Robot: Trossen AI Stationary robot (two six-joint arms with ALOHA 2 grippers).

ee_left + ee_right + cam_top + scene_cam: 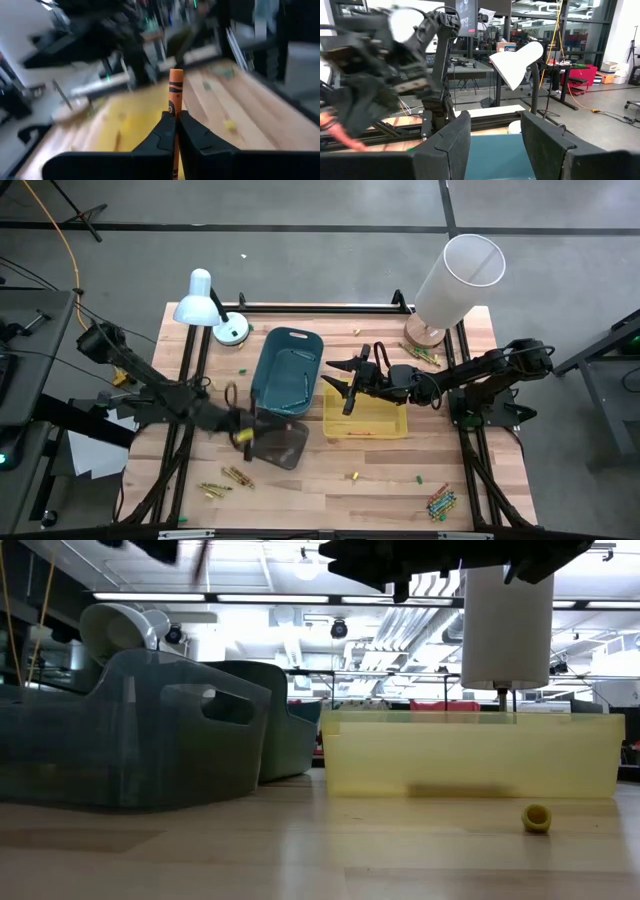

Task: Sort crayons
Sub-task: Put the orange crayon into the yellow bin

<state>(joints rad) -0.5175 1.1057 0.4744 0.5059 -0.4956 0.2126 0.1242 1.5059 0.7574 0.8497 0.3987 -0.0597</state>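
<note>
Left tool clenched on orange crayon, long axis along fingers; yellow bin at 3 o'clock; right tool released above it.

Table's pale wood planks, smooth; yellow bin is translucent plastic, teal bin glossy plastic, crayon paper-wrapped.

The wooden table carries 3 bins, a lamp, a white cylinder and scattered crayons.
</note>
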